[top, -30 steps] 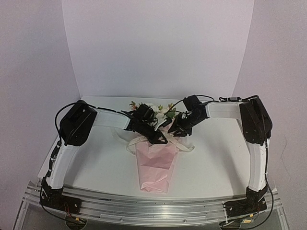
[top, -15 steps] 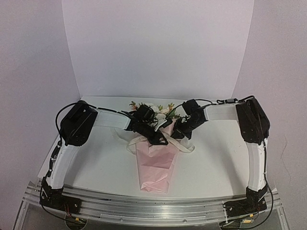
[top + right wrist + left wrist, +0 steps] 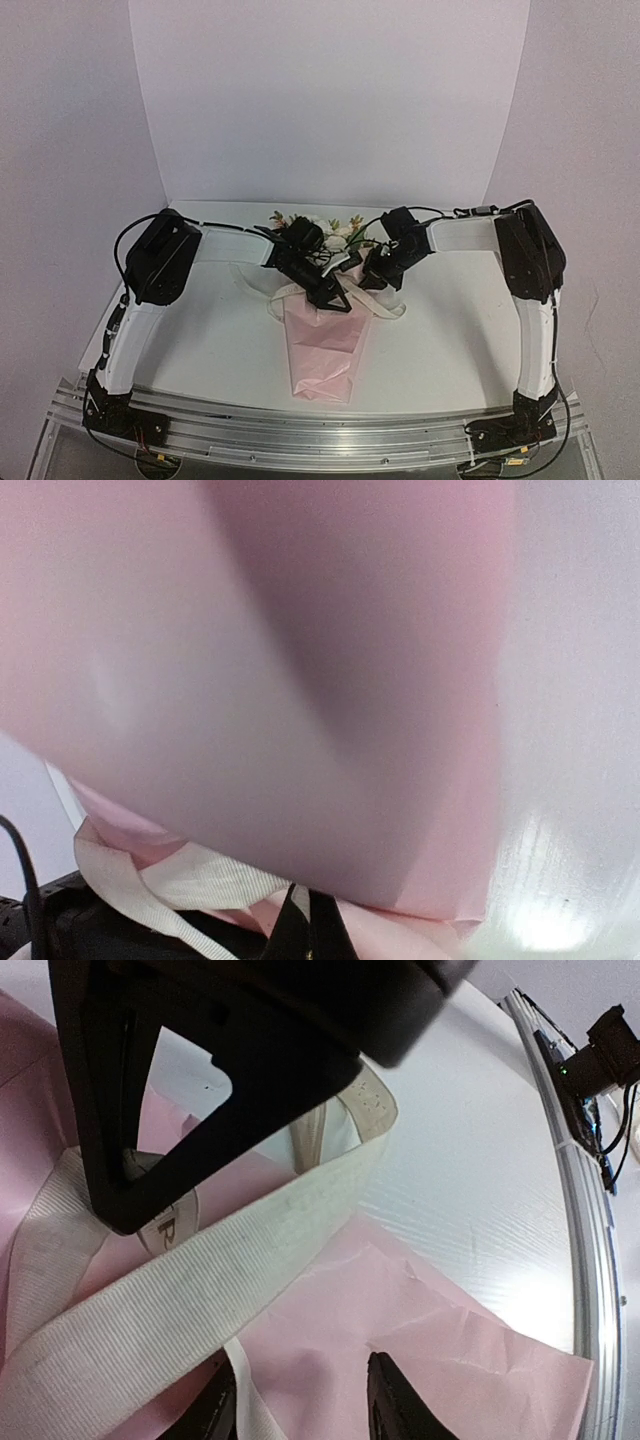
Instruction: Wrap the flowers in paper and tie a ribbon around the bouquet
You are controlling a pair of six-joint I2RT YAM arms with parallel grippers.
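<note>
The bouquet lies mid-table: a light pink paper (image 3: pixel 322 345) cone with the flowers (image 3: pixel 312 226) at its far end. The cream ribbon (image 3: pixel 283 296) loops around the cone's upper part, and one end trails right (image 3: pixel 388 308). My left gripper (image 3: pixel 335 297) hovers over the cone. In the left wrist view it (image 3: pixel 305 1410) is open, with pink paper (image 3: pixel 400 1310) and a thin strand of ribbon between its fingers and the broad ribbon (image 3: pixel 200 1280) just ahead. My right gripper (image 3: pixel 372 278) is at the cone's right side. In the right wrist view it (image 3: pixel 312 920) is shut, pinching a sliver of ribbon (image 3: pixel 200 875) under the paper (image 3: pixel 300 680).
A white backdrop (image 3: pixel 330 100) stands behind the white table (image 3: pixel 200 340). An aluminium rail (image 3: pixel 320 430) runs along the near edge. In the left wrist view a black triangular gripper part (image 3: pixel 150 1110) hangs close over the ribbon.
My left gripper has opened and let go of the ribbon. My right gripper has lowered slightly toward the bouquet and shut on the ribbon.
</note>
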